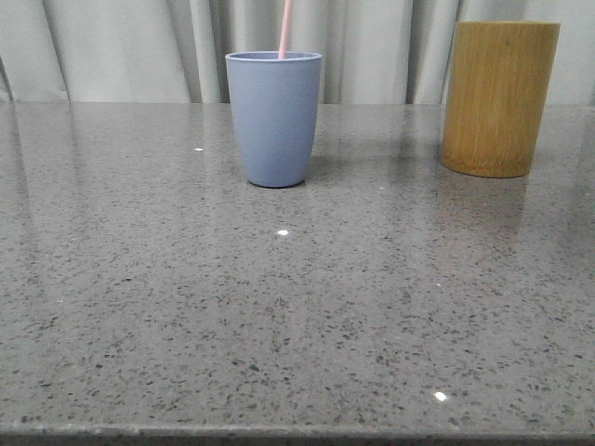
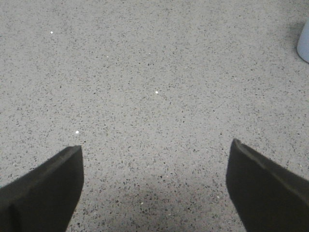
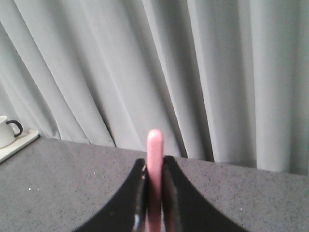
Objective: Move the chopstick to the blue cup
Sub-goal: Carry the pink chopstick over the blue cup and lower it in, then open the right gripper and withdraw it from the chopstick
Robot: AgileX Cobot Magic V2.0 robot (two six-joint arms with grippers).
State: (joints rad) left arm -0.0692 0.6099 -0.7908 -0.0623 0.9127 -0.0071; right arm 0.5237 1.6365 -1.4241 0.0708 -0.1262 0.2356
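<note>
Chopstick [image 1: 285, 28] stands nearly upright with its lower end inside the blue cup [image 1: 274, 116], its pink shaft rising above the cup's rim. The right gripper [image 3: 155, 193] is clamped on the stick just below its rounded tip. Whether the lower end touches the cup's bottom is hidden, so lower gently, then part the fingers straight and lift clear above the cup. The left gripper [image 2: 154, 183] hangs spread and empty over the table [image 1: 279, 325], off to the cup's side.
</note>
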